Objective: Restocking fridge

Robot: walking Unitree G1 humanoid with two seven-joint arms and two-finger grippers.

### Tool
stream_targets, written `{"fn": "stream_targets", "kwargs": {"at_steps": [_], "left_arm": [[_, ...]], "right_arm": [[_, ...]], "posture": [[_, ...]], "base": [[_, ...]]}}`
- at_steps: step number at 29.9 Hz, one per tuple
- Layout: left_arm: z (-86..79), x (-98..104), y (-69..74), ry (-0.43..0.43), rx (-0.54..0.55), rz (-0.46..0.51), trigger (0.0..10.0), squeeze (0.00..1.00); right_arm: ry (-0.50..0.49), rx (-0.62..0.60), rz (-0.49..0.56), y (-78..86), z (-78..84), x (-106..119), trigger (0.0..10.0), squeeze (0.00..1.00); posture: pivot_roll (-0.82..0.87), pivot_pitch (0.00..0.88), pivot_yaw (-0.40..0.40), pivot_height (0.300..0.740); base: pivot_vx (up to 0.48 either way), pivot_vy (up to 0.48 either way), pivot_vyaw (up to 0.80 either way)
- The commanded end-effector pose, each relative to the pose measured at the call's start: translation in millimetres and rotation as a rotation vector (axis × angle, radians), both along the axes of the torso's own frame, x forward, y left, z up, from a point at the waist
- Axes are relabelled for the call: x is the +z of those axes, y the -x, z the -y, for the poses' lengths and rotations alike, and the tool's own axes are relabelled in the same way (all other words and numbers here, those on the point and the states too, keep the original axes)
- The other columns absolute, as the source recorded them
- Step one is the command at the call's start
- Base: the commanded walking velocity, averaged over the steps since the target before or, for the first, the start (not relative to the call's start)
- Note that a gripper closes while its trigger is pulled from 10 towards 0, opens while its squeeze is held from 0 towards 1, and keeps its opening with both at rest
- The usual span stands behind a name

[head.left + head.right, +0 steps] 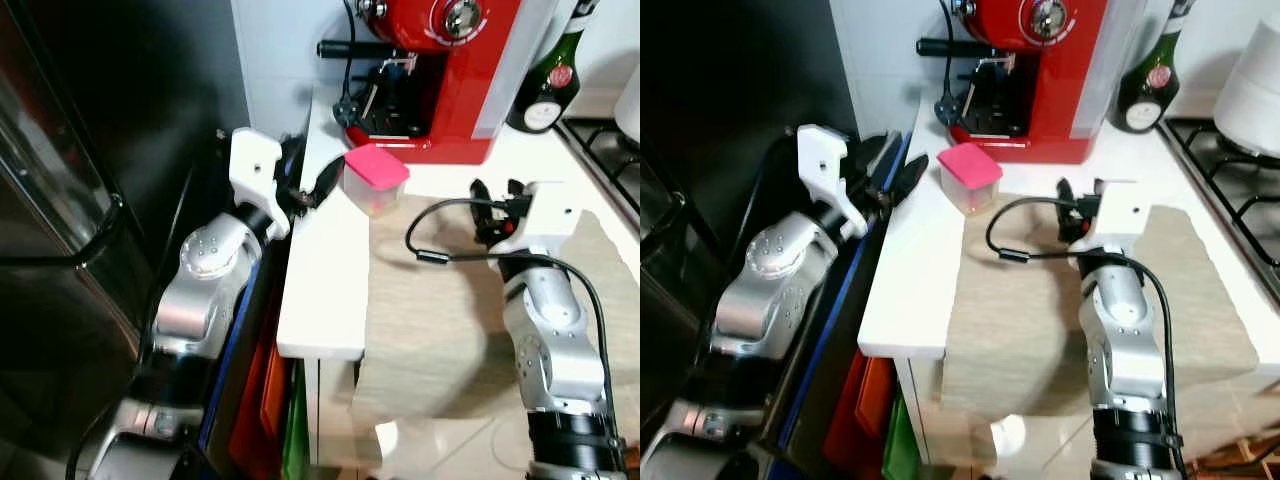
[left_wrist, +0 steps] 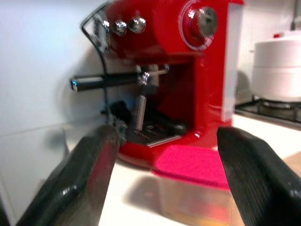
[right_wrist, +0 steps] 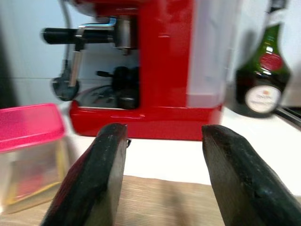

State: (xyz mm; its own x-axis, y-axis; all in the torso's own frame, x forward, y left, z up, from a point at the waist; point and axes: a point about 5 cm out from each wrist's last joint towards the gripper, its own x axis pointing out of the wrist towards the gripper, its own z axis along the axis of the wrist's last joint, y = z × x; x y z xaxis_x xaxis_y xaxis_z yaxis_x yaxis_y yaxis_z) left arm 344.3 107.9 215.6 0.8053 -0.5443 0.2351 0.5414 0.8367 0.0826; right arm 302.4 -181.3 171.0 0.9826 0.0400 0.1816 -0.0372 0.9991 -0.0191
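I had my left gripper point(image 1: 318, 188) at the left edge of the white counter point(image 1: 325, 290), fingers spread wide and holding nothing, pointed at the small clear container with the pink lid point(image 1: 375, 178). That container sat on the counter just in front of the red espresso machine point(image 1: 440, 70), at the far corner of the tan mat point(image 1: 440, 330), near my fingertips but not yet between them. My right gripper point(image 1: 497, 205) hovered over the mat to the right of the container, also open and empty, with a green bottle point(image 1: 548, 85) standing farther back by the stove point(image 1: 610, 150). The dark fridge point(image 1: 80, 200) stood on my left. I judged the pickup had not yet begun. The main risk was the approach: one finger could strike the container's side and push it along the smooth counter toward the machine's base rather than bracketing it. If I closed high, on the lid, the lid could pop off or the tub could slip free. The contents looked pale and possibly liquid, though I could not tell, so tilting it on the way across to the fridge could spill it. My left forearm was also close to the counter edge and could catch there.
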Motion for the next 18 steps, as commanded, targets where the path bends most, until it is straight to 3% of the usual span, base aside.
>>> {"fn": "stream_targets", "kwargs": {"at_steps": [1, 2, 8, 10, 14, 18], "left_arm": [[-6.0, -6.5, -4.9, 0.000, 0.012, -0.042, 10.0, 0.00], [-7.3, -8.7, -8.5, 0.007, 0.020, -0.071, 10.0, 0.00], [4.0, -25.2, -26.4, 0.215, -0.005, -0.326, 10.0, 0.00], [15.9, -33.5, -32.7, 0.210, 0.007, -0.371, 10.0, 0.00], [23.1, -35.1, -36.7, 0.244, -0.001, -0.392, 10.0, 0.00], [31.5, -25.3, -47.5, 0.393, 0.014, -0.440, 10.0, 0.00]], "right_arm": [[0.025, 0.021, 0.050, 1.6, -4.8, 10.0, 10.0, 0.15], [0.020, 0.022, 0.060, 2.9, -5.9, 11.4, 10.0, 0.00], [-0.032, 0.016, 0.062, 19.3, -10.4, 10.0, 10.0, 0.00], [-0.028, 0.024, 0.068, 23.9, -12.6, 12.1, 10.0, 0.00], [-0.022, 0.027, 0.075, 26.9, -13.2, 14.6, 10.0, 0.00], [0.001, 0.047, 0.096, 31.5, -14.0, 22.5, 10.0, 0.00]], "posture": [[-0.06, 0.000, 0.029, 0.740], [-0.07, 0.000, 0.031, 0.740], [-0.10, 0.000, 0.061, 0.740], [-0.12, 0.000, 0.064, 0.740], [-0.13, 0.000, 0.064, 0.740], [-0.15, 0.000, 0.060, 0.740]], "base": [[0.000, 0.000, 0.00], [0.000, 0.000, 0.00], [0.000, 0.000, 0.00], [0.000, 0.000, 0.00], [0.000, 0.000, 0.00], [0.000, 0.000, 0.00]]}}
